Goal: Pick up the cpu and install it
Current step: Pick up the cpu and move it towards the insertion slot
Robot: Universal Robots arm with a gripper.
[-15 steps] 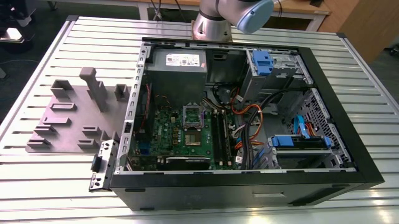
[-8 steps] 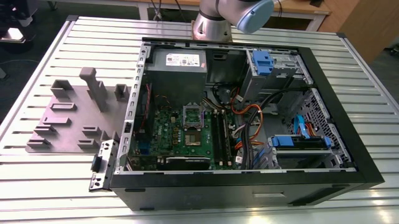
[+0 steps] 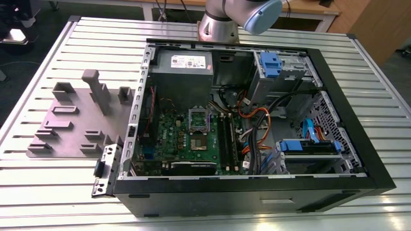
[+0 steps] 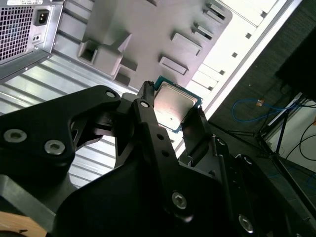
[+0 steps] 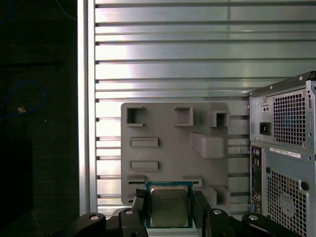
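Broadly, the scene is taken up by a ribbed aluminium table (image 3: pixel 45 202), which is bordered by dark floor (image 5: pixel 39 148); a blue cable (image 4: pixel 256 104) is seen lying on that floor. In the exterior view an open black computer case (image 3: pixel 257 199) is laid on its side at the table's middle. A green motherboard (image 3: pixel 192 139) is exposed inside it, and a grey power supply (image 3: pixel 183 72) is set at twelve o'clock from that board. A grey fixture plate (image 3: pixel 70 132) with raised holders and shallow slots is placed at nine o'clock from the case, just beside it. The arm (image 3: pixel 224 19) is seen at twelve o'clock, behind the case.

In both wrist views the gripper (image 5: pixel 169 198) is shown over one border of the fixture plate, with the case's vented rear panel (image 5: pixel 284 148) near by. The cpu (image 5: pixel 169 207) is clamped between the two black fingers (image 5: pixel 139 210), one pressed against each of two opposite edges, so the jaws are closed upon it at their tips.

The cpu is seen as a small flat square. Its top is formed by a shiny silver-grey metal lid, on which glare is caught, and the lid is framed by a thin teal-green rim.
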